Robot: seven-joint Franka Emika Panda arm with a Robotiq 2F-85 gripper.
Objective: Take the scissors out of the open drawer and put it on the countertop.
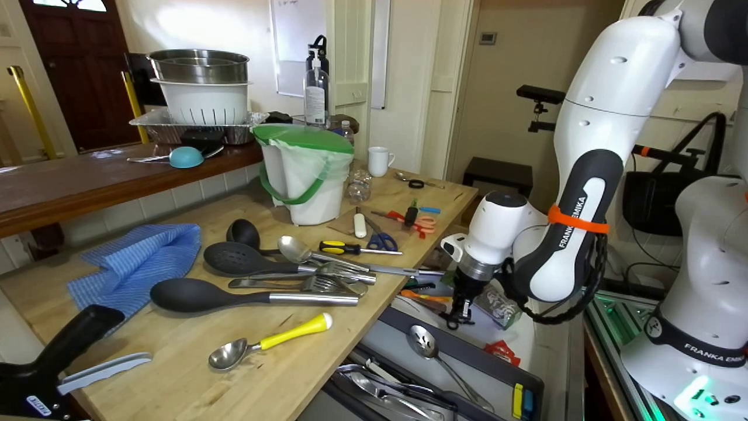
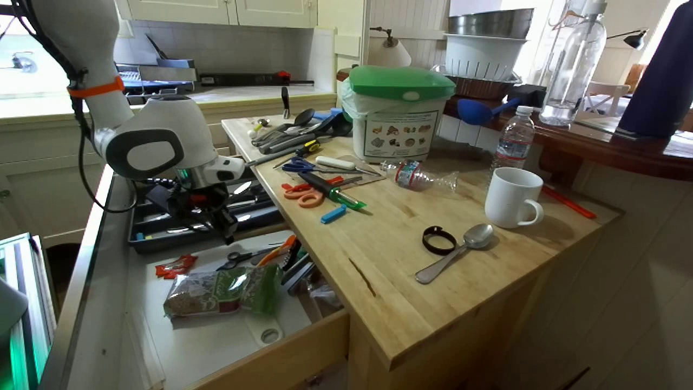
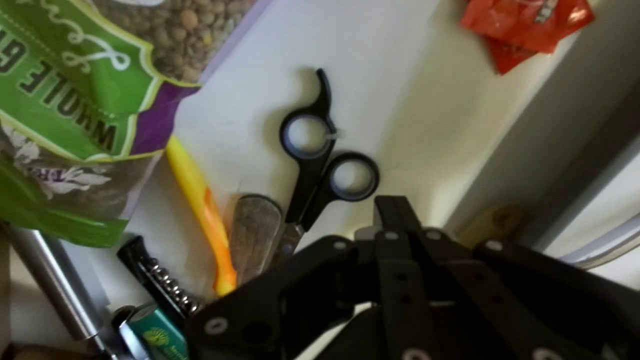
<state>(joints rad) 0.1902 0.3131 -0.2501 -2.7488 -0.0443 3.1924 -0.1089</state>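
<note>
Black-handled scissors (image 3: 308,170) lie on the pale floor of the open drawer (image 2: 270,357), handles toward the top of the wrist view; the blades are partly hidden behind my gripper. They also show in an exterior view (image 2: 234,260). My gripper (image 3: 395,207) points down over the drawer, fingertips together and empty, just beside the lower finger loop in the wrist view and apart from it. My gripper shows in both exterior views (image 1: 461,318) (image 2: 229,237). The pale wooden countertop (image 1: 310,368) (image 2: 400,319) lies alongside, higher than the drawer floor.
Around the scissors lie a lentil bag (image 3: 85,90), an orange-yellow handle (image 3: 200,200), a corkscrew (image 3: 165,280) and red packets (image 3: 525,25). A dark utensil tray (image 2: 143,244) is beyond. The countertop holds blue-handled scissors (image 1: 383,241), orange-handled scissors (image 2: 309,199), utensils and a white bucket (image 1: 318,199).
</note>
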